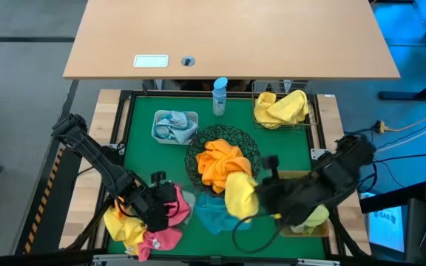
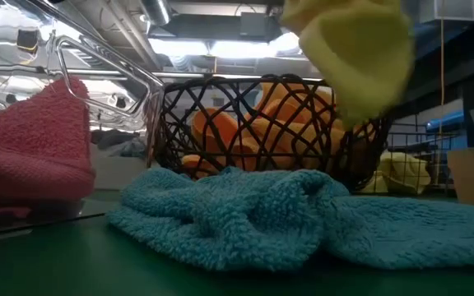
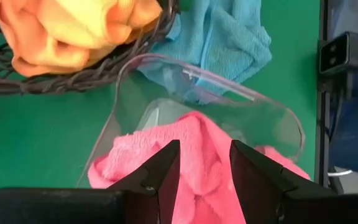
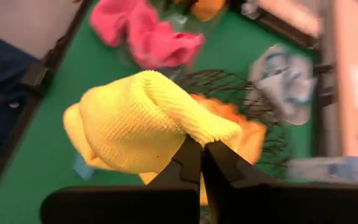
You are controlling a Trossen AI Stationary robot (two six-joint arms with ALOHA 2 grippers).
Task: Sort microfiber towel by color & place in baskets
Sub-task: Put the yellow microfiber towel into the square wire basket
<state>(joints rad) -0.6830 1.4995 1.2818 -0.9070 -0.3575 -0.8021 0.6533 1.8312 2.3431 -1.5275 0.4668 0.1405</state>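
Observation:
My right gripper (image 4: 202,149) is shut on a yellow towel (image 4: 135,124), which hangs in the air beside the round black wire bowl (image 1: 198,151) of orange towels (image 1: 222,161). In the low view the yellow towel (image 2: 356,49) hangs above the bowl's rim. My left gripper (image 3: 204,165) stands open over a pink towel (image 3: 197,149) that lies in the clear tray (image 3: 229,93) at the near left. A teal towel (image 1: 213,212) lies flat on the green mat in front of the bowl. Another yellow towel (image 1: 120,225) lies beside the tray. My left gripper has a finger (image 3: 166,165) on either side above the pink towel; whether the tips touch it cannot be told. My right gripper pinches a bunched corner of the yellow towel (image 4: 210,132) between its two fingers, slanting down. The towel hangs lifted clear and slack, bulging to one side.
A white tub (image 1: 174,125) holds pale blue-grey towels at the far left. A square wire basket (image 1: 281,109) with yellow towels stands far right, a blue-capped bottle (image 1: 220,96) between them. A tan bin (image 1: 309,222) sits near right under my right arm.

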